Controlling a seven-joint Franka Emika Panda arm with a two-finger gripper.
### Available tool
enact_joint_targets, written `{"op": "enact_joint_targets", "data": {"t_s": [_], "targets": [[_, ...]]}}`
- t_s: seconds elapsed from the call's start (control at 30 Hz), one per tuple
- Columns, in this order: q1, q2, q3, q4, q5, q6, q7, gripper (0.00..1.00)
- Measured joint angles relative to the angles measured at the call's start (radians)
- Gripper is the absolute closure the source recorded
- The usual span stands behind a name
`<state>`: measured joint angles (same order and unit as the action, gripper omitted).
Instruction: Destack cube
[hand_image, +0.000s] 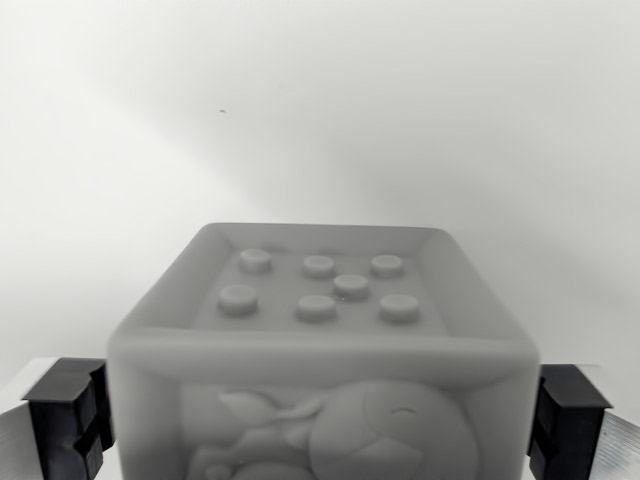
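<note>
Cube (325, 340) fills the lower middle of the wrist view, sitting between the gripper (322, 420) fingers, whose black pads (68, 415) flank it on the view's left and right. The pads appear to lie against or just beside its side walls, so the claw looks closed around the cube, though real contact cannot be confirmed at the edges. Whether it has come off any cube beneath is hidden, since nothing below it shows; the destacking seems at the grasp stage, with setting it down apart left to do. It is pale grey, with a recessed top bearing seven raised round studs and a relief figure on its near face. Behind it lies only a plain white surface (320, 110).
</note>
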<state>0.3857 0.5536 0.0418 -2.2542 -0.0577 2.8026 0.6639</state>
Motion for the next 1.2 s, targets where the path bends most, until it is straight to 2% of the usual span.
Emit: {"op": "enact_joint_targets", "data": {"t_s": [0.6,1.2], "targets": [[0.000,-0.009,0.000,-0.002,0.000,-0.005,0.000,0.00],[-0.007,-0.128,0.009,-0.031,0.005,-0.092,-0.004,0.00]]}}
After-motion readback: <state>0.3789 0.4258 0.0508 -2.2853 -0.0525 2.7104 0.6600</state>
